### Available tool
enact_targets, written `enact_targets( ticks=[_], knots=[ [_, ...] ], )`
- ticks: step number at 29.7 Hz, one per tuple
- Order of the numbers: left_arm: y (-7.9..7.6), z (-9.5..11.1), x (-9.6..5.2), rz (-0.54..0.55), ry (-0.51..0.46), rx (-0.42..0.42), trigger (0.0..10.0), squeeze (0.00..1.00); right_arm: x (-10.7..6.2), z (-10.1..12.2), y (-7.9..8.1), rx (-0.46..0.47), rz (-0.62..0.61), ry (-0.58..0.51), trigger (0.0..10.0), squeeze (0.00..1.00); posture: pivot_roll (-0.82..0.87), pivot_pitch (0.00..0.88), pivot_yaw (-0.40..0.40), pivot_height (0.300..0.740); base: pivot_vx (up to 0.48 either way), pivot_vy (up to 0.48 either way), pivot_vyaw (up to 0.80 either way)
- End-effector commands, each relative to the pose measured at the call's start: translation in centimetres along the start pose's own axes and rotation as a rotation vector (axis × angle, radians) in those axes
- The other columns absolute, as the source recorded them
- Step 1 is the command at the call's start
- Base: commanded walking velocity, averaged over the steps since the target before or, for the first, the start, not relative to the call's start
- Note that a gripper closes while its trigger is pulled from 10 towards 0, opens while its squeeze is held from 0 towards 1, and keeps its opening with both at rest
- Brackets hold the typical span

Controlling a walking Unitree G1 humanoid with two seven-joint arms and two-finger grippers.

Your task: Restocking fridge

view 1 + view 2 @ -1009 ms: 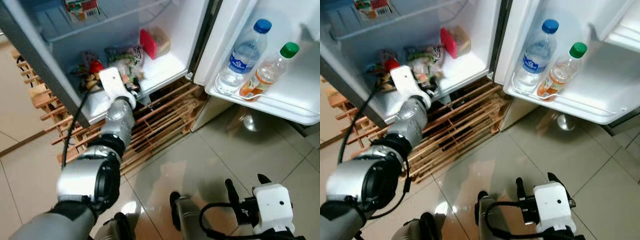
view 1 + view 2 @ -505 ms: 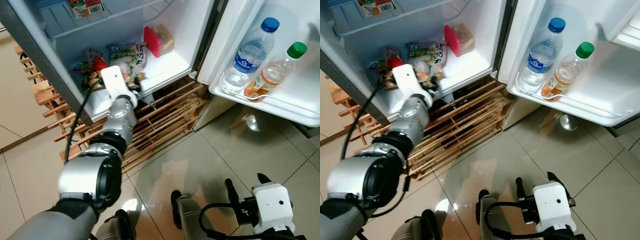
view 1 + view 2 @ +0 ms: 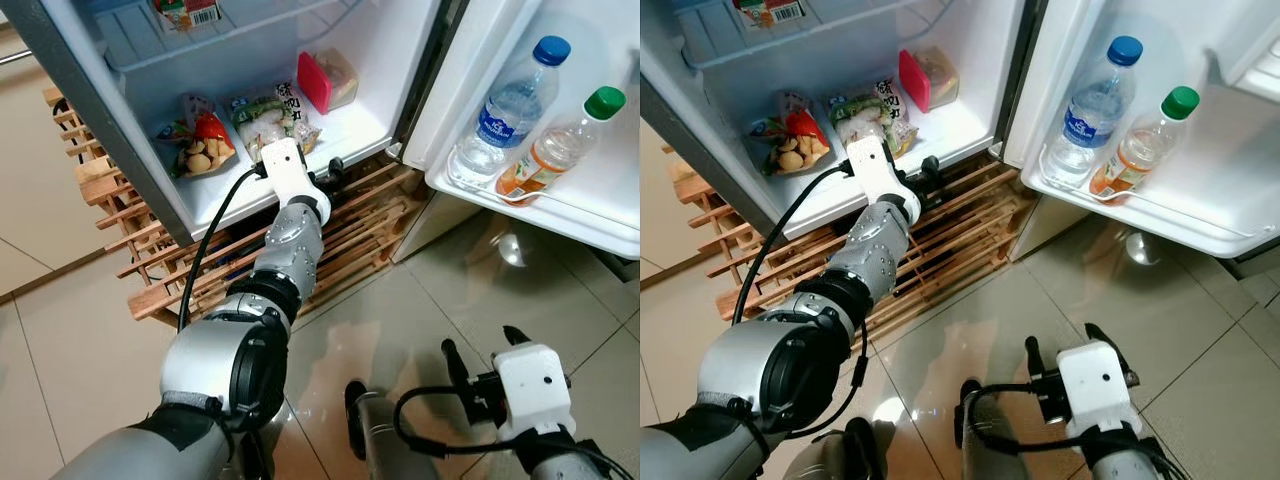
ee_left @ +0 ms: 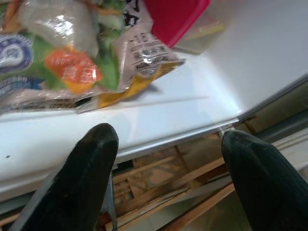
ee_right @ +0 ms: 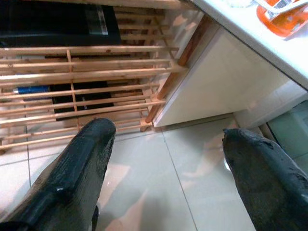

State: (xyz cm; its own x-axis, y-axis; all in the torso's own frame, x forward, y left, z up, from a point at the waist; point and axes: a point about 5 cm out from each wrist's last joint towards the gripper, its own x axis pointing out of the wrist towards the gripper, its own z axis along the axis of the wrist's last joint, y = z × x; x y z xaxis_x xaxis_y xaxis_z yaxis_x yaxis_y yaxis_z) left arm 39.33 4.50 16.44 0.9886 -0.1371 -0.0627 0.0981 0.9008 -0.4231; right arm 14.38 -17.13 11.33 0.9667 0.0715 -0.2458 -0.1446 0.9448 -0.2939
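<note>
At the upper centre of the head views, the left gripper hangs spread wide and empty at the white fridge shelf's front edge. The green-and-white plastic food bag lies just beyond it on that shelf. Low at the bottom right, the right gripper is also wide open, holding nothing above the glossy beige floor tiles.

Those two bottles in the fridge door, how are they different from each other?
The blue-capped bottle looks taller and wider and holds clear liquid under a blue label; the green-capped bottle looks slimmer and holds an orange drink with an orange label. The blue-capped one stands nearer the fridge body, the green-capped one farther out. Both are clear plastic, capped, and stand side by side, leaning slightly, in the same door shelf.
</note>
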Motion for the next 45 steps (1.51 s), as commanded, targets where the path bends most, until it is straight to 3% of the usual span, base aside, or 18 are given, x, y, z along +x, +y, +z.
enact_targets(
  ticks=[1, 9, 11, 12, 16, 17, 18, 21, 25, 26, 32, 34, 36, 38, 41, 45],
  knots=[
    [-1.0, -0.2, -0.1, -0.042, 0.001, 0.037, 10.0, 0.0, 0.0, -0.3, -0.3, -0.012, -0.013, 0.009, 10.0, 0.0, -0.45, 0.229, -0.04, 0.74, 0.0, 0.0, 0.0],
    [1.9, 1.9, -0.2, -0.073, -0.137, 0.19, 10.0, 0.0, 1.6, 0.4, 0.0, 0.03, -0.031, -0.054, 10.0, 0.0, -0.39, 0.162, -0.021, 0.74, 0.0, 0.0, 0.0],
    [3.1, 1.8, -0.7, -0.077, -0.156, 0.202, 10.0, 0.0, 2.4, 0.4, 0.2, 0.051, -0.035, -0.066, 10.0, 0.0, -0.35, 0.126, -0.005, 0.74, 0.0, 0.0, 0.0],
    [4.3, 1.4, -1.7, -0.088, -0.173, 0.228, 10.0, 0.0, 3.2, 0.4, 0.1, 0.082, -0.048, -0.078, 10.0, 0.0, -0.33, 0.093, 0.002, 0.74, 0.0, 0.0, 0.0],
    [5.3, 1.0, -2.8, -0.103, -0.181, 0.267, 10.0, 0.0, 4.0, 0.4, -0.1, 0.113, -0.069, -0.083, 10.0, 0.0, -0.3, 0.06, 0.009, 0.74, 0.0, 0.0, 0.0],
    [5.8, 0.8, -3.6, -0.114, -0.182, 0.293, 10.0, 0.0, 4.4, 0.4, -0.2, 0.128, -0.083, -0.086, 10.0, 0.0, -0.3, 0.052, 0.011, 0.74, 0.0, 0.0, 0.0],
    [6.8, 0.3, -5.7, -0.139, -0.157, 0.346, 10.0, 0.0, 5.5, 0.3, -0.6, 0.152, -0.107, -0.098, 10.0, 0.0, -0.26, 0.0, 0.022, 0.74, 0.0, 0.0, 0.0],
    [7.3, 0.1, -6.7, -0.145, -0.146, 0.355, 10.0, 0.0, 6.0, 0.3, -0.8, 0.158, -0.116, -0.105, 10.0, 0.0, -0.24, 0.0, 0.027, 0.74, 0.0, 0.0, 0.0],
    [7.7, -1.4, -11.9, -0.254, -0.069, 0.365, 10.0, 0.0, 7.5, 0.3, -1.0, 0.183, -0.149, -0.136, 10.0, 0.0, -0.2, 0.0, 0.045, 0.74, 0.0, 0.0, 0.0],
    [8.2, -2.1, -13.7, -0.271, -0.045, 0.419, 10.0, 0.0, 7.9, 0.1, -1.1, 0.208, -0.167, -0.137, 10.0, 0.0, -0.19, 0.0, 0.049, 0.74, 0.0, 0.0, 0.0],
    [11.5, -2.4, -15.4, -0.131, 0.005, 0.458, 10.0, 0.0, 8.6, -0.5, -1.4, 0.229, -0.181, -0.128, 10.0, 0.0, -0.18, 0.0, 0.047, 0.74, 0.0, 0.0, 0.0],
    [14.0, -2.8, -17.3, 0.0, 0.01, 0.447, 10.0, 0.0, 8.9, -1.3, -1.5, 0.241, -0.18, -0.113, 10.0, 0.0, -0.18, 0.0, 0.031, 0.74, 0.0, 0.0, 0.0],
    [15.0, -3.1, -18.4, 0.071, 0.019, 0.448, 10.0, 0.0, 9.1, -1.8, -1.8, 0.235, -0.184, -0.104, 10.0, 0.0, -0.17, 0.0, 0.018, 0.74, 0.0, 0.0, 0.0],
    [15.0, -3.1, -18.3, 0.105, 0.014, 0.43, 10.0, 0.0, 9.6, -2.7, -2.0, 0.234, -0.184, -0.078, 10.0, 0.0, -0.16, 0.0, 0.006, 0.74, 0.0, 0.0, 0.0],
    [13.8, -2.7, -16.7, 0.111, -0.035, 0.417, 10.0, 0.0, 10.5, -3.9, -2.1, 0.224, -0.172, -0.044, 10.0, 0.04, -0.15, 0.0, -0.006, 0.74, 0.0, -0.48, 0.71],
    [13.4, -2.6, -16.2, 0.096, -0.049, 0.41, 10.0, 0.0, 10.8, -3.9, -2.3, 0.21, -0.172, -0.049, 10.0, 0.04, -0.16, 0.0, -0.001, 0.74, 0.0, -0.48, 0.76]
  ],
)
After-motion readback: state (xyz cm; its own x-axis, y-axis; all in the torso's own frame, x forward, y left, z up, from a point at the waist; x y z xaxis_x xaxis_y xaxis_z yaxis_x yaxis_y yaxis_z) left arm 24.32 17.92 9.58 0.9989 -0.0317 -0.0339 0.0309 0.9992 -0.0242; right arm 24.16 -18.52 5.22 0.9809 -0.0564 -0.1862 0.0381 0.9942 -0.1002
